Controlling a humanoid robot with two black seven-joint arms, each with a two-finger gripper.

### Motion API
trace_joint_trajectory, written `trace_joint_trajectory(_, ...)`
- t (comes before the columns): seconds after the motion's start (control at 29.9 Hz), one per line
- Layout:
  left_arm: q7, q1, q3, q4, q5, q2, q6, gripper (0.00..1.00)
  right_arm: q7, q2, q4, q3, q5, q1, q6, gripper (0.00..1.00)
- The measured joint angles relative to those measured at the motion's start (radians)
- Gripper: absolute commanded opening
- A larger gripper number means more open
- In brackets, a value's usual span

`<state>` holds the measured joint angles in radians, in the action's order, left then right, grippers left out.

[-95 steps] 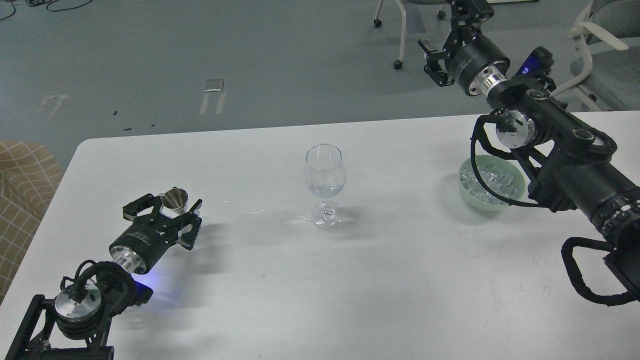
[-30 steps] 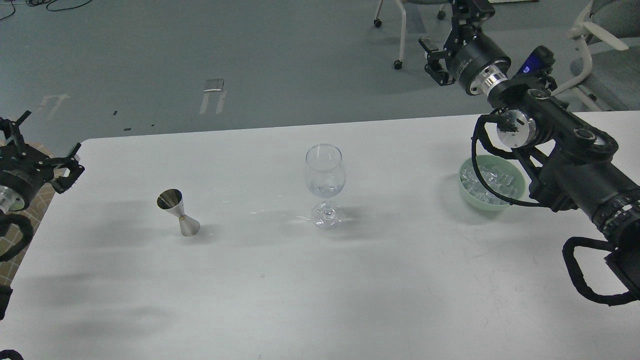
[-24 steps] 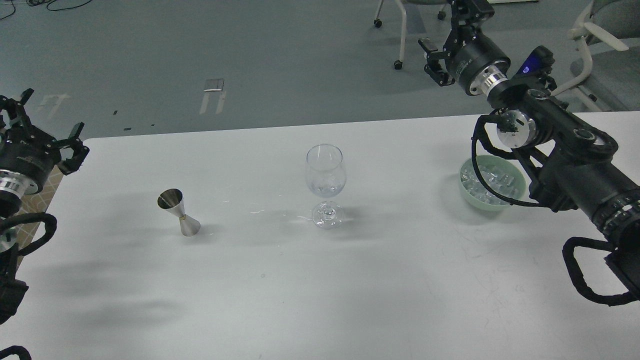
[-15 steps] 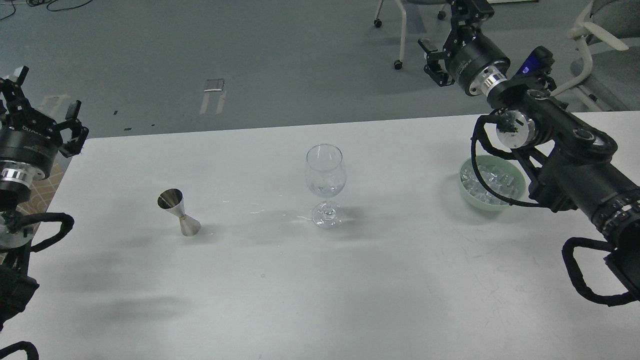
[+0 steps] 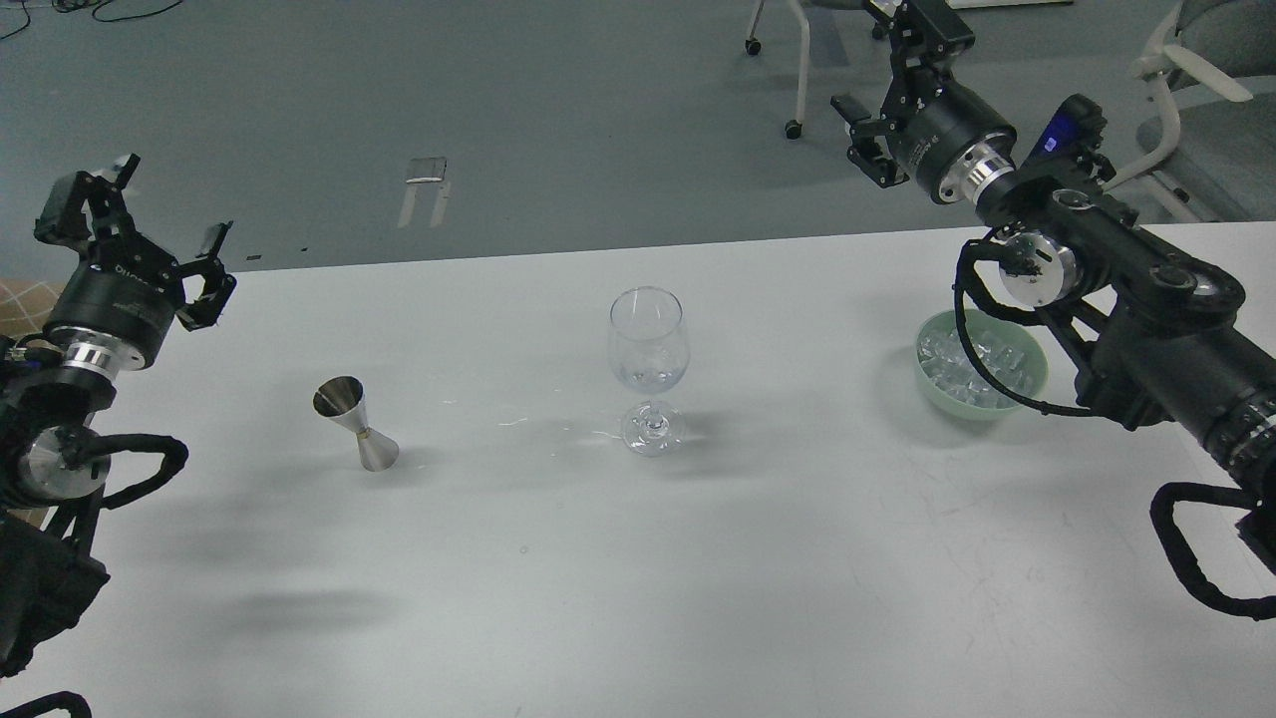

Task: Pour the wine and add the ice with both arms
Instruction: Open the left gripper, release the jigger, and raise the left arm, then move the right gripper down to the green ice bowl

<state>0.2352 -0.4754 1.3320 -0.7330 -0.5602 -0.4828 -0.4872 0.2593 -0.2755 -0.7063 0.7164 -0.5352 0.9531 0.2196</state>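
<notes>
A clear wine glass [image 5: 648,344] stands upright in the middle of the white table [image 5: 638,558], with a little colourless wine low in its bowl. A steel jigger [image 5: 354,424] stands upright to its left. Ice cubes [image 5: 972,364] fill a pale green bowl [image 5: 982,404] at the right. My left gripper [image 5: 135,224] is open and empty, raised over the table's far left corner, well left of the jigger. My right gripper [image 5: 897,75] is open and empty, raised high beyond the table's far edge, above and behind the bowl.
Small wet streaks [image 5: 518,424] lie on the table between jigger and glass. My right arm's forearm [image 5: 1146,329] hangs over the bowl's right side. Office chairs [image 5: 797,60] stand on the grey floor behind. A tan checked seat [image 5: 20,294] sits by the left edge.
My left gripper let go of the jigger, left it standing, then drew back left and rose, now swinging in over the far left corner. My right gripper shifted slightly down.
</notes>
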Motion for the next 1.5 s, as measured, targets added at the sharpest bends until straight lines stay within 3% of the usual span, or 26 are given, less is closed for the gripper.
trace_joint_trajectory(0.33, -0.001, -0.035, -0.096, -0.001, -0.011, 0.005, -0.001, 0.98, 0.000, -0.355, -0.290, -0.169, -0.307, -0.017, -0.055, 1.00)
trace_joint_trajectory(0.7, 0.001, -0.050, -0.112, -0.001, -0.011, 0.024, 0.013, 0.98, -0.002, -0.567, -0.487, -0.212, -0.876, -0.192, -0.288, 1.00)
trace_joint_trajectory(0.97, 0.001, -0.054, -0.120, 0.004, -0.013, 0.067, 0.023, 0.98, 0.001, -0.596, -0.483, -0.213, -1.177, -0.324, -0.385, 1.00)
trace_joint_trajectory(1.24, 0.001, -0.051, -0.120, 0.005, -0.013, 0.073, 0.024, 0.98, 0.001, -0.571, -0.431, -0.213, -1.248, -0.375, -0.388, 1.00)
trace_joint_trajectory(1.5, 0.001, -0.048, -0.120, 0.004, -0.012, 0.080, 0.023, 0.98, -0.003, -0.471, -0.348, -0.213, -1.306, -0.381, -0.384, 0.96)
